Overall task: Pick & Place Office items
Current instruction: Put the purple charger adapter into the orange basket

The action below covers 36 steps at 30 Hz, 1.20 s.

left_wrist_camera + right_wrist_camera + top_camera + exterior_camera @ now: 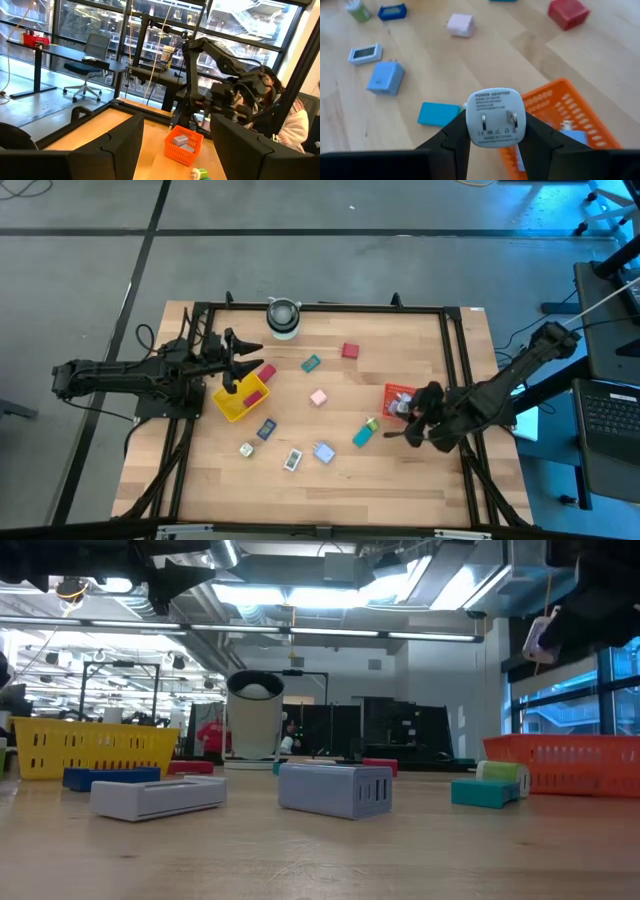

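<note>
The right tool (pixel 492 135) is clenched on a white power adapter (pixel 495 119), its two prongs and printed label facing the wrist camera. It hangs above the near edge of the red-orange tray (pixel 399 400), which sits on the desk (pixel 330 480) at the right side. That tray already holds pieces: the left wrist view shows at least two grey-blue blocks (pixel 183 144) lying inside its slotted walls, and the right wrist view shows a pale blue-and-white piece (pixel 572 134) in it.

The left tool (pixel 236 370) is released, fingers spread, hovering over the yellow tray (pixel 238 402) on the left. In the yellow tray lies a pink-red piece (pixel 254 396); another red block (pixel 266 372) sits just beside the tray's far corner.

The remaining office items are scattered between the trays: a teal block (pixel 311 364), a red cube (pixel 349 351), a pink charger (pixel 318 397), a dark blue piece (pixel 266 429), a pale blue adapter (pixel 324 452), a white rectangular piece (pixel 292 461), a small pale piece (pixel 246 449), and a teal bar (pixel 363 436) touching a green-capped piece (pixel 372 423) near the red-orange tray. A white-and-grey cylinder (pixel 283 318) stands at the desk's far edge.
</note>
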### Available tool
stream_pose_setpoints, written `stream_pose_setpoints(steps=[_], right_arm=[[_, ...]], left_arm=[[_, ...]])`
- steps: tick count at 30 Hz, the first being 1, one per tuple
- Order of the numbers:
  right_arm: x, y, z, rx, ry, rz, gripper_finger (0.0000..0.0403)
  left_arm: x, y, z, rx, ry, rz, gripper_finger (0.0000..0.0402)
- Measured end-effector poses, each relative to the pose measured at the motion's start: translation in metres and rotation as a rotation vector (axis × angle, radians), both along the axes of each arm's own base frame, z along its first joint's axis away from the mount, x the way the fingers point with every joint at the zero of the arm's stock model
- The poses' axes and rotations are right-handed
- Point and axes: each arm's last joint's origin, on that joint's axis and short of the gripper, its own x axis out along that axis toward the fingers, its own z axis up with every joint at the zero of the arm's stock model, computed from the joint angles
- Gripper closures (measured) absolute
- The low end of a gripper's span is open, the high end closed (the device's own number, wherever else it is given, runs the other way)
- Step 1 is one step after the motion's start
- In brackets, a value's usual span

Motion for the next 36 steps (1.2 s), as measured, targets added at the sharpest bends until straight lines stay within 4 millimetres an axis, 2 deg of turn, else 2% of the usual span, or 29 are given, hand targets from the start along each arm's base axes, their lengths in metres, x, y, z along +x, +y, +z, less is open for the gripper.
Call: stream_pose_setpoints(steps=[5, 10, 17, 28, 36], right_arm=[[-0.024, -0.022, -0.01, 0.075, -0.119, -0.047, 0.0272], [-0.031, -0.029, -0.009, 0.079, -0.24, 0.027, 0.0272], [-0.045, -0.042, -0.039, 0.119, -0.249, -0.036, 0.0272], [-0.049, -0.044, -0.083, 0.23, -0.3, -0.067, 0.0272], [-0.048, -0.047, -0.086, 0.23, -0.308, -0.095, 0.0272]], left_arm=[[0.0, 0.0, 0.0, -0.001, 0.004, 0.0, 0.0176], [0.0, 0.0, 0.0, -0.001, 0.005, 0.001, 0.0176], [0.0, 0.0, 0.0, -0.001, 0.005, 0.002, 0.0176], [0.0, 0.0, -0.001, -0.001, 0.009, 0.014, 0.0176], [0.001, 0.002, -0.002, 0.013, 0.028, 0.076, 0.0176]])
